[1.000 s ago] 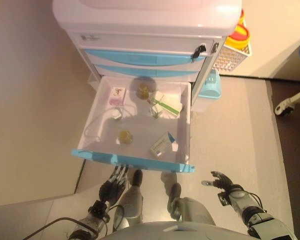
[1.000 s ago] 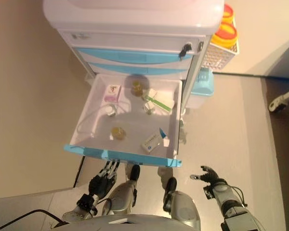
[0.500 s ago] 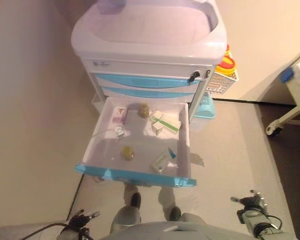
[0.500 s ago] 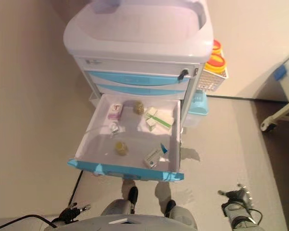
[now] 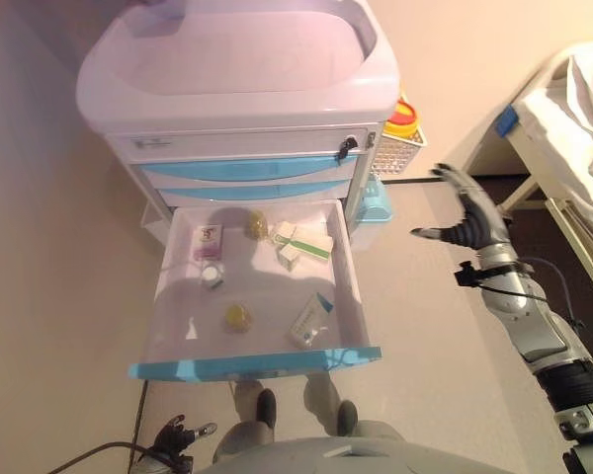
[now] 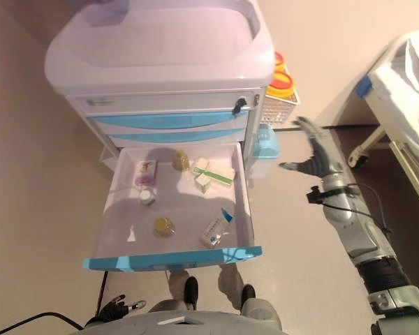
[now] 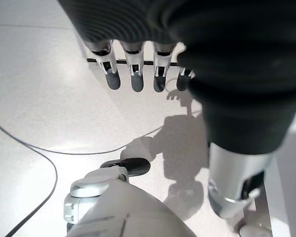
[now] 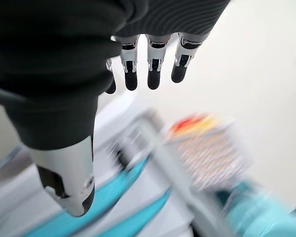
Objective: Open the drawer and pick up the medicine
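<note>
White plastic cart (image 5: 237, 79) with light-blue drawer fronts; open white drawer (image 5: 346, 286) edged in light blue. Inside: white box with green stripe (image 5: 304, 242), pink-and-white box (image 5: 208, 241), amber round jar (image 5: 238, 316), white box with blue corner (image 5: 310, 319). Yellow-and-red lids in white side basket (image 5: 397, 148).

Warm bright light, right wrist view motion-blurred
</note>
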You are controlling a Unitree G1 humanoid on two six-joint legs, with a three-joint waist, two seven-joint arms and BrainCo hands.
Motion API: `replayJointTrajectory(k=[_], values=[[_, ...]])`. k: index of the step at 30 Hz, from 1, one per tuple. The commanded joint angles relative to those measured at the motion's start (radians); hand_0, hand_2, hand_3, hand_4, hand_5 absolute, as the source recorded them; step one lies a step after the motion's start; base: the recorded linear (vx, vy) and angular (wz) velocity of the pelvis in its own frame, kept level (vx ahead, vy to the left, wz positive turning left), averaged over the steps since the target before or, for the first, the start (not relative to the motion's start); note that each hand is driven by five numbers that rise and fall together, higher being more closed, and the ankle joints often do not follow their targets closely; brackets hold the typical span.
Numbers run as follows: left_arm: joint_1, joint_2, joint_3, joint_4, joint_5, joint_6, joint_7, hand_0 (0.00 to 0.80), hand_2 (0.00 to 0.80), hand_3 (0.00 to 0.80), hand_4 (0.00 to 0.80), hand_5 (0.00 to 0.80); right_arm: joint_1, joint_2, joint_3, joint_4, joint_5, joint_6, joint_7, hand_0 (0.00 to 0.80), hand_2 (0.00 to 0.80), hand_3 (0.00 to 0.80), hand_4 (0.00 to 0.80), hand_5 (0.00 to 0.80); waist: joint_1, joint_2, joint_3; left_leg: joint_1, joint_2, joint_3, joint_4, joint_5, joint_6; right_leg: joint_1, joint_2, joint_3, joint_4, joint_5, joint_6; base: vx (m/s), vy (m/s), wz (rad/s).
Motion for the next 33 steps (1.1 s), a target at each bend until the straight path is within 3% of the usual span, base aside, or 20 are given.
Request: replayJointTrajectory(k=[1,6,13,20,33], values=[[-0.046,0.028,-0.011,0.033,0.025,-0.007,-0.011,0.000,0.000,0.000,0.000,0.000,-0.110,-0.007,0.094,0.000,-0.078,-0.062,0.051,0.000,0.000,0.000,0.000,0.000,0.057,-0.028,0.005,0.002,-0.092,-0.014,0.042,-0.158,0.047,-0.048,-0.003,-0.012,0.078,-0.020,0.026,-0.026,-0.006,0.31],[-0.059,0.046,-0.052,0.027,0.033,0.001,-0.033,0.000,0.000,0.000,0.000,0.000,-0.238,0.026,0.278,0.126,-0.226,-0.040,0.063,0.000,0.000,0.000,0.000,0.000,0.115,-0.028,0.010,-0.014,-0.100,-0.051,0.040,-0.148,0.045,-0.040,-0.013,-0.054,0.071,-0.024,0.026,-0.027,-0.013,0.28],[-0.082,0.061,-0.075,0.004,0.043,0.020,-0.048,0.000,0.000,0.000,0.000,0.000,-0.361,0.110,0.444,0.307,-0.343,0.048,0.087,0.000,0.000,0.000,0.000,0.000,0.192,-0.032,0.028,-0.038,-0.106,-0.113,0.035,-0.130,0.040,-0.027,-0.019,-0.125,0.067,-0.036,0.022,-0.033,-0.051,0.38],[-0.091,0.067,-0.099,-0.001,0.061,0.025,-0.070,0.000,0.000,0.000,0.000,0.000,-0.400,0.197,0.506,0.430,-0.385,0.085,0.117,0.000,0.000,0.000,0.000,0.000,0.247,-0.031,0.033,-0.053,-0.105,-0.172,0.015,-0.099,0.027,-0.012,-0.017,-0.182,0.063,-0.049,0.016,-0.008,-0.051,0.31],[-0.090,0.056,-0.113,-0.001,0.091,0.011,-0.077,0.000,0.000,0.000,0.000,0.000,-0.418,0.310,0.569,0.529,-0.444,0.073,0.168,0.000,0.000,0.000,0.000,0.000,0.302,-0.038,0.031,-0.072,-0.112,-0.233,0.015,-0.077,0.017,0.009,-0.014,-0.231,0.054,-0.061,0.008,0.017,-0.020,0.16]])
